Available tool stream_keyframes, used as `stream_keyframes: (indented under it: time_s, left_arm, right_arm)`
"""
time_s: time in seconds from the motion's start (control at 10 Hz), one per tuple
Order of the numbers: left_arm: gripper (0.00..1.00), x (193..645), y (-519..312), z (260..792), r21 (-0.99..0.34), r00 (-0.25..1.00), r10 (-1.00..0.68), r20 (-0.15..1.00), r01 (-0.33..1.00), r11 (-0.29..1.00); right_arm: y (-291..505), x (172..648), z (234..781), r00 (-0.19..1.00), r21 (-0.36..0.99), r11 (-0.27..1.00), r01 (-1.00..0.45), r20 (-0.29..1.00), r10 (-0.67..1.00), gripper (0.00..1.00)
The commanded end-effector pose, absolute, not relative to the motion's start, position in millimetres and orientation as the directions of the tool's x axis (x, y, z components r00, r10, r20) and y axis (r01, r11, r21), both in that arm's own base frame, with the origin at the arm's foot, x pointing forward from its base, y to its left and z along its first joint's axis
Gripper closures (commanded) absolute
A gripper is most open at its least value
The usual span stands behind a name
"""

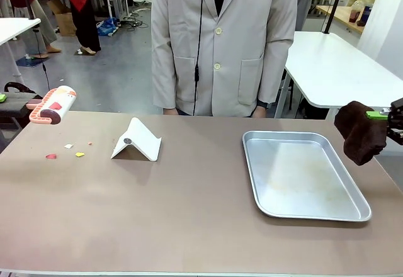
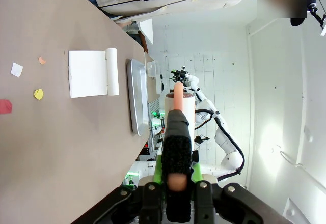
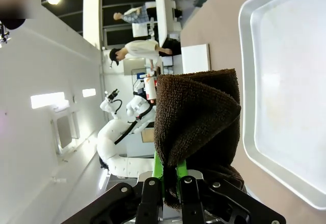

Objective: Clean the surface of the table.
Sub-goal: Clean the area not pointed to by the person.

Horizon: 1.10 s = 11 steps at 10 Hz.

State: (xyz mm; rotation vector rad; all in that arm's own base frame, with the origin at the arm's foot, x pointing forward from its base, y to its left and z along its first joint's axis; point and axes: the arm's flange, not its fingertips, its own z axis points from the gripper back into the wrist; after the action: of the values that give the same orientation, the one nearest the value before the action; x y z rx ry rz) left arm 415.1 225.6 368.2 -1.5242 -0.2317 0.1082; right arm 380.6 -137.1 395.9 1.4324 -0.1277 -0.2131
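Left gripper (image 2: 176, 186) clamps a pink-handled lint roller (image 1: 53, 105) above the table (image 1: 189, 220) near coloured paper scraps (image 1: 80, 154); right gripper (image 3: 170, 172) pinches a brown cloth (image 1: 359, 132) beside the metal tray (image 1: 255, 182).

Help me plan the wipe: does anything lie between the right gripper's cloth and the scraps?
Yes. On the table, the metal tray lies nearest the cloth, and the white folded stand sits between tray and scraps.

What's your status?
Left hand shut on pink-white tool. Right hand shut on dark brown cloth. Matte taupe table: coloured scraps. White folded stand, silver metal tray.
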Motion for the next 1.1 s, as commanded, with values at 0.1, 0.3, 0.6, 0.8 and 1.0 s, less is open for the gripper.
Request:
stream_keyframes:
  time_s: [0.1, 0.3, 0.6, 0.8, 1.0]
  left_arm:
    - [1.00, 412, 225, 372, -0.996, 0.975, 0.204, 0.086, 0.079, 0.044]
    - [1.00, 412, 225, 372, -0.996, 0.975, 0.204, 0.086, 0.079, 0.044]
    - [0.78, 416, 223, 372, -0.987, 0.971, 0.219, 0.098, 0.067, 0.147]
    - [0.78, 415, 231, 367, -0.948, 0.955, 0.269, 0.125, 0.035, 0.318]
    - [0.78, 411, 252, 364, -0.900, 0.942, 0.311, 0.124, -0.025, 0.435]
  right_arm:
    - [-135, 381, 401, 0.974, 0.992, 0.101, 0.070, -0.046, -0.222, 0.89]
    - [-135, 381, 401, 0.974, 0.992, 0.101, 0.070, -0.046, -0.222, 0.89]
    - [-135, 381, 401, 0.974, 0.992, 0.101, 0.070, -0.046, -0.222, 0.89]
    - [-135, 381, 401, 0.974, 0.992, 0.101, 0.070, -0.046, -0.222, 0.89]
    - [-135, 381, 401, 0.974, 0.992, 0.101, 0.070, -0.046, -0.222, 0.89]
